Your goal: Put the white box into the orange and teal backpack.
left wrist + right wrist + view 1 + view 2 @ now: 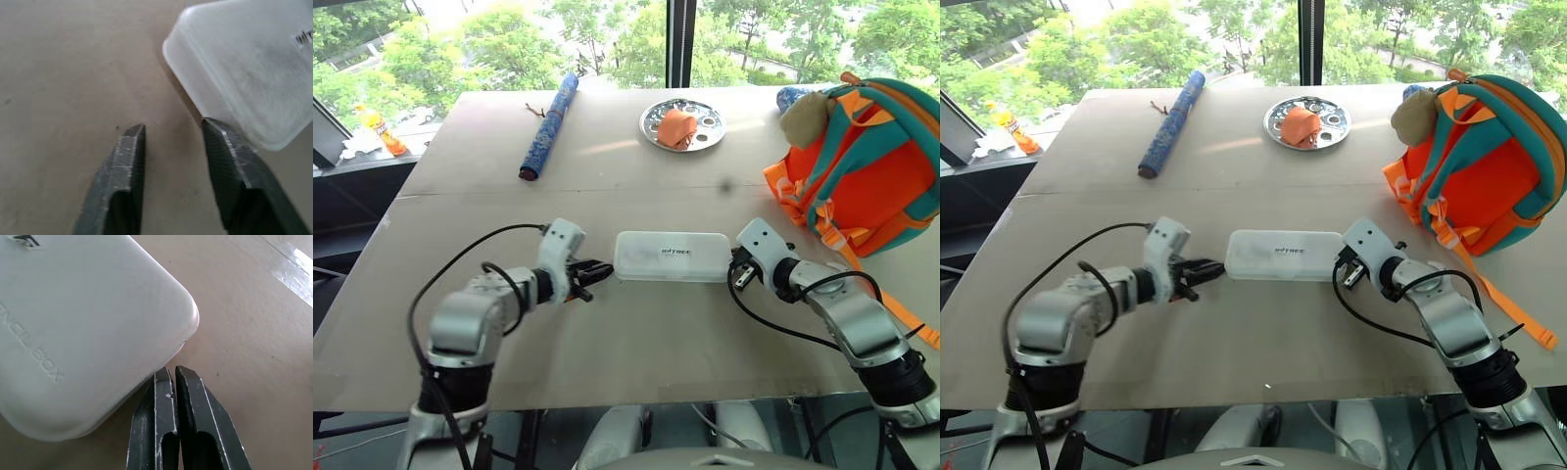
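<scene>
- Lying flat on the counter (636, 323), the white box (672, 257) sits between the two grippers.
- The left gripper (597, 270) is just beside the box's left end, its fingers (128, 161) parted around bare counter, one tip at the box's edge.
- The right gripper (737, 267) is at the box's right end, fingers (188, 396) pressed together, holding nothing.
- The backpack (862, 166) stands at the right, well apart from the box.
</scene>
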Available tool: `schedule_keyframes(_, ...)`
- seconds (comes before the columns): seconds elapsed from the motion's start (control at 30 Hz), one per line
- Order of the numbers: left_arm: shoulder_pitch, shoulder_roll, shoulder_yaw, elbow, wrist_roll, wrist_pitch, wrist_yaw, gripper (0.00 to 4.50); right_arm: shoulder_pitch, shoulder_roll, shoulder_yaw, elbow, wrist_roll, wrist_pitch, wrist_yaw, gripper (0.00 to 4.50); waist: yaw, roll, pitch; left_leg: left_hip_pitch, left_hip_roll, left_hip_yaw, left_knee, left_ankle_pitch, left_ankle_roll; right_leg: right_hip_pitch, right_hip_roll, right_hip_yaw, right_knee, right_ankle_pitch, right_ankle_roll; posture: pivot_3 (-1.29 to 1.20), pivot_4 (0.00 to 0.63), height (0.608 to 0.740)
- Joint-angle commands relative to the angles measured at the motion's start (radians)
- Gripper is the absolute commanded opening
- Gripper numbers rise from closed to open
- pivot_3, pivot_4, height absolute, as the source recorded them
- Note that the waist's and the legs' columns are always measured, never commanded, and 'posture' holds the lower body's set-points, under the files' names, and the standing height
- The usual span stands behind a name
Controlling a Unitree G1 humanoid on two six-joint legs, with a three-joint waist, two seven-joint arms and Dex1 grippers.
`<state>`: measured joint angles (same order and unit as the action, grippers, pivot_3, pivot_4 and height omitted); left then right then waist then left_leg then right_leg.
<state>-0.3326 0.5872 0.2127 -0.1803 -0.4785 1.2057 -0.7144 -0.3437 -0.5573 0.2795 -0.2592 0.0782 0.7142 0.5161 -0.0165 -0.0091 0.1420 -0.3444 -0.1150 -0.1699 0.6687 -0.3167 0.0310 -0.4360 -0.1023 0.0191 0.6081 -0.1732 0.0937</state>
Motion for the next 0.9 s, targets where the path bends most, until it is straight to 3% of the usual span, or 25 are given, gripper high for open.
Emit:
schedule_keyframes(0.03, -0.087, 0.098, 0.084, 0.164, -0.134, 0.162, -0.12, 3.53, -0.026, 0.001, 0.011, 0.046, -0.019, -0.067, 0.036, 0.0, -0.001, 0.0, 0.0, 0.0, 0.0, 0.0, 0.0, 0.0, 0.0, 0.0, 0.0, 0.0, 0.0, 0.0, 0.0, 0.0, 0.15, 0.731)
schedule_keyframes(0.07, -0.117, 0.111, 0.082, 0.21, -0.156, 0.194, -0.14, 4.17, -0.032, 0.001, 0.012, 0.061, -0.023, -0.084, 0.046, 0.0, 0.0, 0.0, 0.0, 0.0, 0.0, 0.0, 0.0, 0.0, 0.0, -0.001, 0.0, 0.0, 0.0, 0.0, 0.0, 0.0, 0.15, 0.731)
schedule_keyframes(0.1, -0.145, 0.121, 0.072, 0.255, -0.171, 0.215, -0.159, 4.39, -0.037, 0.001, 0.014, 0.074, -0.028, -0.102, 0.055, 0.0, 0.0, 0.0, 0.0, -0.001, -0.001, 0.0, 0.0, 0.0, 0.0, -0.001, -0.001, 0.0, -0.001, 0.0, 0.0, 0.0, 0.15, 0.731)
schedule_keyframes(0.23, -0.218, 0.111, 0.017, 0.368, -0.186, 0.233, -0.189, 4.39, -0.056, 0.004, 0.016, 0.121, -0.045, -0.145, 0.079, 0.0, 0.001, -0.001, 0.0, -0.001, -0.002, -0.001, 0.0, 0.0, 0.0, 0.0, -0.002, 0.0, -0.001, 0.0, 0.0, 0.0, 0.15, 0.731)
schedule_keyframes(0.5, -0.237, 0.005, -0.043, 0.413, -0.201, 0.223, -0.164, 4.39, -0.09, 0.051, 0.033, 0.169, -0.065, -0.191, 0.103, 0.0, -0.002, -0.001, -0.001, -0.001, -0.001, 0.0, 0.0, 0.0, 0.0, -0.001, -0.001, 0.0, -0.001, 0.0, 0.0, 0.0, 0.15, 0.731)
schedule_keyframes(0.9, -0.163, -0.071, -0.007, 0.33, -0.28, 0.275, -0.146, 4.39, -0.126, 0.219, 0.113, 0.21, -0.098, -0.185, 0.127, 0.0, -0.003, -0.001, -0.002, 0.0, -0.001, -0.001, 0.0, 0.0, 0.0, -0.001, -0.001, 0.0, 0.0, 0.0, 0.0, 0.0, 0.15, 0.731)
